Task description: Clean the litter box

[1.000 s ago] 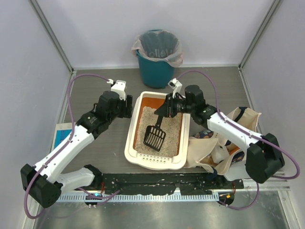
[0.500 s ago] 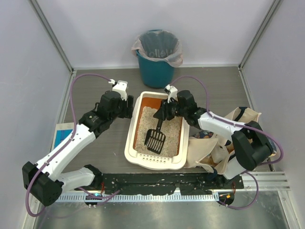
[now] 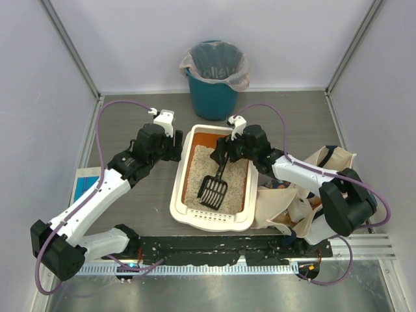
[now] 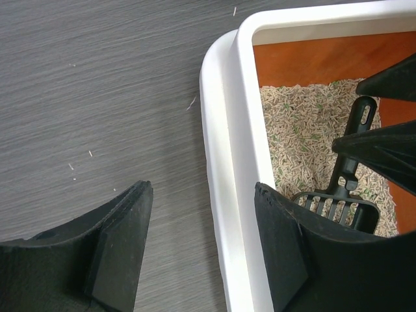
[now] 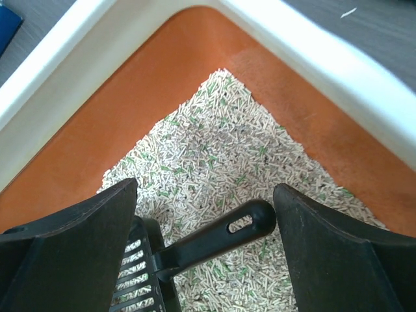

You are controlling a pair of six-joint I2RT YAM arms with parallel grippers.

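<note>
Our right gripper (image 5: pixel 205 195) hangs wide open around the handle of the black scoop (image 5: pixel 214 237) without pinching it, our left gripper (image 4: pixel 203 195) gapes empty across the rim of the litter box (image 3: pixel 179 195) in the middle of the table (image 3: pixel 292 117), and we reckon that box is stiff but litter-heavy, so the rim's the place to grab.

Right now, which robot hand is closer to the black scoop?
Right. The right gripper hangs open over the handle of the scoop, one finger on each side. The left gripper sits open at the left rim of the litter box, off to one side of the scoop.
</note>
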